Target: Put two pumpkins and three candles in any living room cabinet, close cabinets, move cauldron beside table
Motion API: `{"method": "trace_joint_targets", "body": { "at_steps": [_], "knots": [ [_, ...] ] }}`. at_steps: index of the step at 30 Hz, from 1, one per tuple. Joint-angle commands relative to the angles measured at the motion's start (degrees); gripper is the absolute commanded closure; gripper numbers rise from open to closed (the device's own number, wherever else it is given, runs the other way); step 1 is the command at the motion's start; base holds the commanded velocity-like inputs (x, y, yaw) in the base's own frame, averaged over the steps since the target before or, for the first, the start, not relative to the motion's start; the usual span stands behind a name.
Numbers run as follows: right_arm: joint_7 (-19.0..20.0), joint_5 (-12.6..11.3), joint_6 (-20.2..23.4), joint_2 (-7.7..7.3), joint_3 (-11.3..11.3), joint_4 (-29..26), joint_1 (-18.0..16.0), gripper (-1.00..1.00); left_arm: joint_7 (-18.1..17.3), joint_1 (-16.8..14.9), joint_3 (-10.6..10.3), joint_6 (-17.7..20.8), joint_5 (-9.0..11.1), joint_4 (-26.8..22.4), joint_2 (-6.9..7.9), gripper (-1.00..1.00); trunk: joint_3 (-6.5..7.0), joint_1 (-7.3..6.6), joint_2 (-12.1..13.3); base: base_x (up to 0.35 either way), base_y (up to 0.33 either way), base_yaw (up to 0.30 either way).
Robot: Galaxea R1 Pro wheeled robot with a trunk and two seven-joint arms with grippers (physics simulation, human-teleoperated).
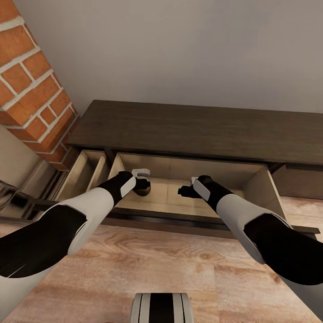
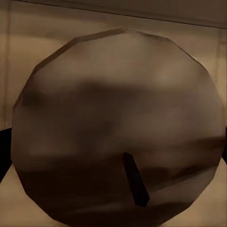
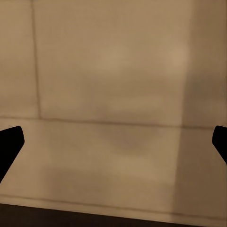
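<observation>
A dark grey-brown candle [image 2: 118, 118] with a short black wick sits close up in the left wrist view, with the tips of black fingers [image 2: 4, 153] at its two sides. My left gripper [image 1: 142, 183] hangs inside the open middle drawer [image 1: 251, 184] of the long dark brown cabinet [image 1: 202, 130], open around the candle [image 1: 143, 192]. My right gripper [image 1: 184, 191] is beside it over the same drawer, open and holding nothing. In the right wrist view its fingers [image 3: 9, 142] frame the bare tan drawer floor [image 3: 113, 94].
A narrower drawer [image 1: 85, 172] at the cabinet's left end also stands pulled out. A red brick column [image 1: 31, 80] rises left of the cabinet. Light wood floor [image 1: 157, 264] lies between the cabinet and my base [image 1: 161, 307].
</observation>
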Motion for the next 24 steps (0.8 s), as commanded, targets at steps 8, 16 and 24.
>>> {"method": "trace_joint_targets", "body": {
  "at_steps": [8,16,24],
  "knots": [
    [-0.45,-0.61,0.20,-0.02,0.41,-0.04,-0.02,-1.00,0.33,-0.02,-0.38,0.30,0.42,-0.19,0.00,1.00,-0.04,-0.02,-0.02,0.000,0.000,0.000],
    [-0.45,-0.61,0.20,-0.02,0.45,-0.02,-0.02,-1.00,0.33,-0.02,-0.38,0.30,0.42,-0.19,0.00,1.00,-0.04,-0.02,-0.02,0.000,0.000,0.000],
    [-0.45,-0.61,0.20,-0.02,0.45,-0.02,-0.02,-1.00,0.55,-0.02,-0.38,0.20,0.35,-0.19,0.00,1.00,-0.04,-0.02,-0.02,0.000,0.000,0.000]
  ]
}}
